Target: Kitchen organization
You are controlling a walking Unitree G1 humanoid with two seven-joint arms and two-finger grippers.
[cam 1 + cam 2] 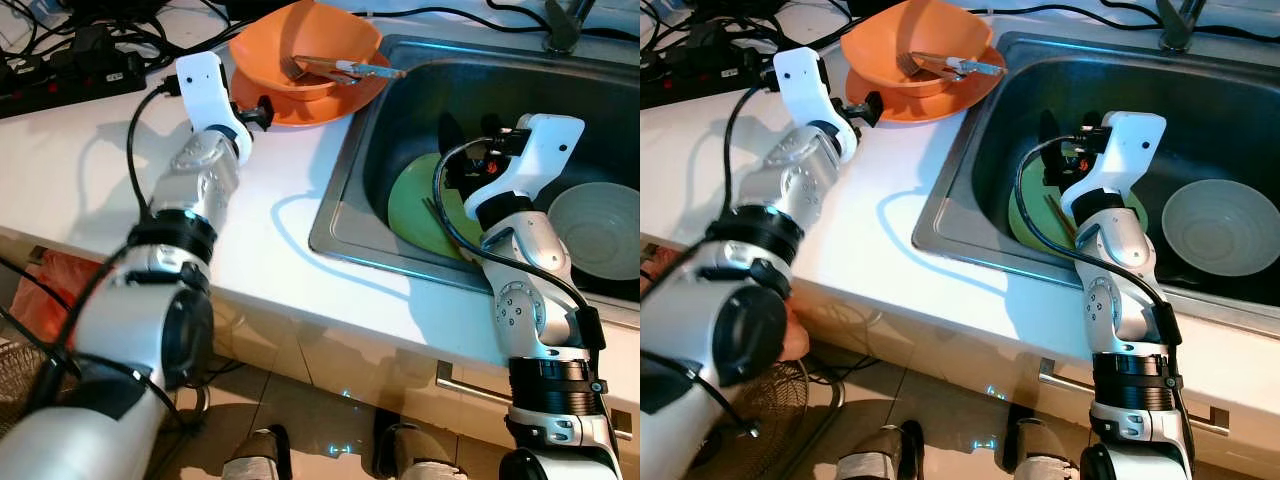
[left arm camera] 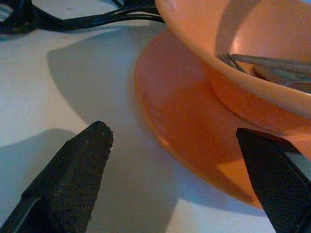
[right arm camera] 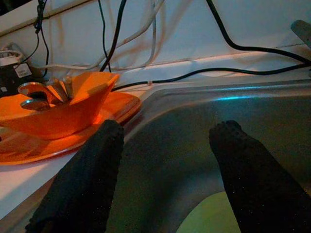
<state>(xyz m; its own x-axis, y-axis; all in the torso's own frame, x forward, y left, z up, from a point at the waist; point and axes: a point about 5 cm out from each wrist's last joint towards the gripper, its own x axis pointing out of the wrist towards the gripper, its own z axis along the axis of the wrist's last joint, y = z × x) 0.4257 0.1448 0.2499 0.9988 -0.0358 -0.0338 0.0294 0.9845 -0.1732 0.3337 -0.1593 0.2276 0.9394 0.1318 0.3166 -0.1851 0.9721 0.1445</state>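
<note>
My left tool (image 2: 175,170) fingers apart at orange plate (image 1: 300,105) rim on bench (image 1: 90,170), bowl (image 1: 300,50) at 1 o'clock. My right tool (image 3: 167,160) apart over sink (image 1: 350,190), green plate (image 1: 415,205) below.

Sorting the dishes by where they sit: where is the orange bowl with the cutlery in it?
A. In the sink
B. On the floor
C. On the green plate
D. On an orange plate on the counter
D: the orange bowl rests on the orange plate on the white counter, left of the sink.
</note>
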